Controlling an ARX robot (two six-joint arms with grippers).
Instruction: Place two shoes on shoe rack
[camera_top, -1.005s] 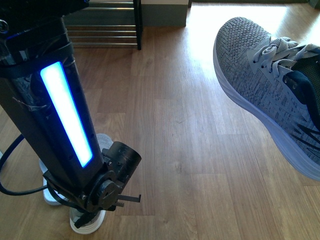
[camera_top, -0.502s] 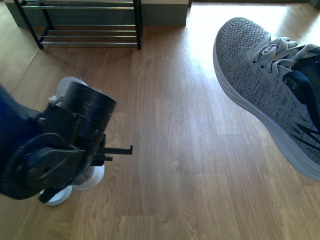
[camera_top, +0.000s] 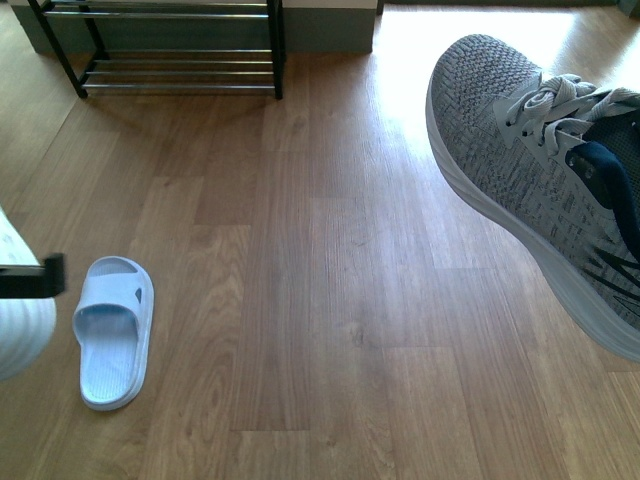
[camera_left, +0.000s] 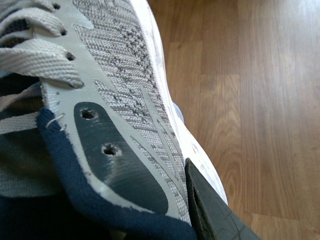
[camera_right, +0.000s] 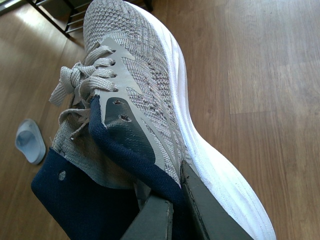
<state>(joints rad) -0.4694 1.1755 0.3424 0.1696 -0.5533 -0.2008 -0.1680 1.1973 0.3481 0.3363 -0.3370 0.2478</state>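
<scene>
Left arm has swung clear of the front view, baring a pale blue slide (camera_top: 115, 330) on the floor (camera_top: 330, 300), well apart from the shoe rack (camera_top: 276, 50). Left wrist: left hand (camera_left: 200, 212) clenched on the collar of one sneaker (camera_left: 125, 75). Right wrist: right hand (camera_right: 175, 215) grasping the other sneaker (camera_right: 145, 75), aloft.

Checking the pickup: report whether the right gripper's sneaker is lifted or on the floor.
Lifted: the right gripper clamps the grey sneaker by its navy collar; its sole hangs above the floor.
</scene>
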